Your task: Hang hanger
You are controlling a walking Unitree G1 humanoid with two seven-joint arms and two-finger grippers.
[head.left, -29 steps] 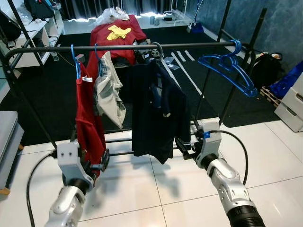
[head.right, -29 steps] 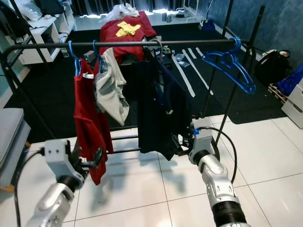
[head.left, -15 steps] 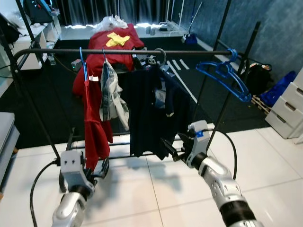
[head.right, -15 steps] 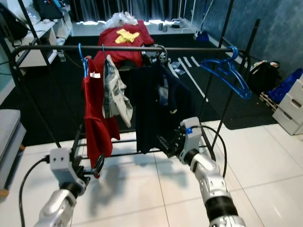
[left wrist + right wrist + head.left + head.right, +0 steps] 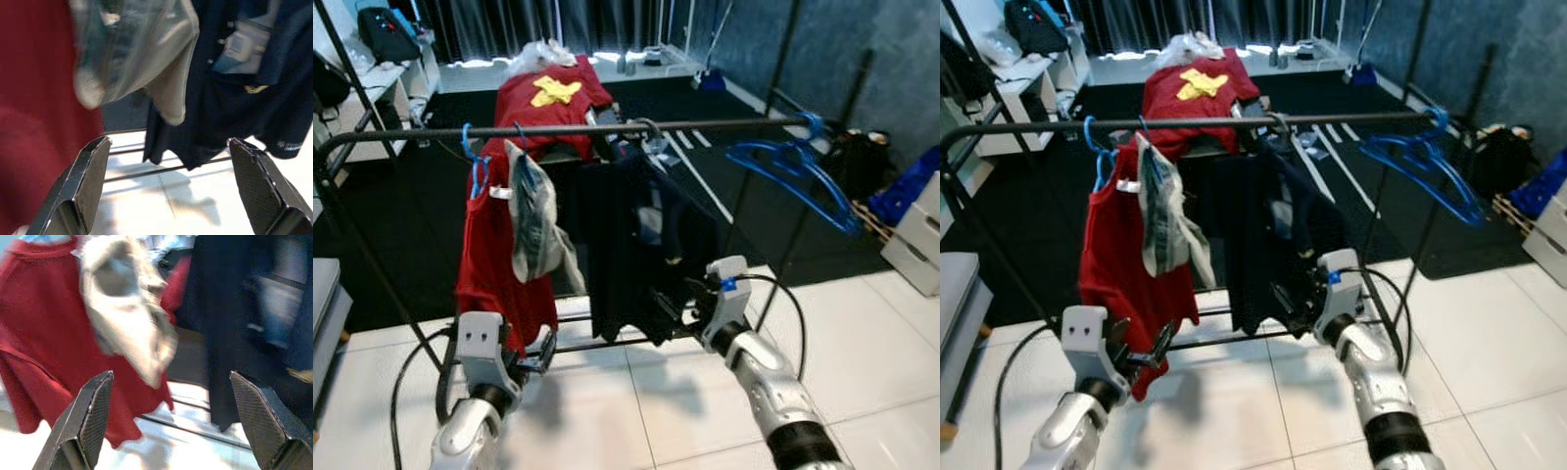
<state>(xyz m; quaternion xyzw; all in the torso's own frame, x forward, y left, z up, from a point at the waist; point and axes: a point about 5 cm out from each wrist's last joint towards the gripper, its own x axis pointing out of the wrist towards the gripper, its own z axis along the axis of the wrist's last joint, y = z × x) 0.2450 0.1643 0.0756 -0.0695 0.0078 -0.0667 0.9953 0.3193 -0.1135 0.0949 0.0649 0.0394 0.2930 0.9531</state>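
Left eye view: bare blue hanger

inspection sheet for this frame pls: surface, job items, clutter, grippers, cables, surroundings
Surface: white tile floor; black carpet beyond.
Job's things: black clothes rail carrying a red shirt, grey garment and navy shirt; empty blue hanger hooked at the rail's right end.
Clutter: red cloth with a yellow piece behind the rail.
Grippers: left gripper open, empty, low near the red shirt; right gripper open, empty, by the navy shirt's hem.
Cables: black cable looping off the right wrist.
Surroundings: white drawer unit at right.
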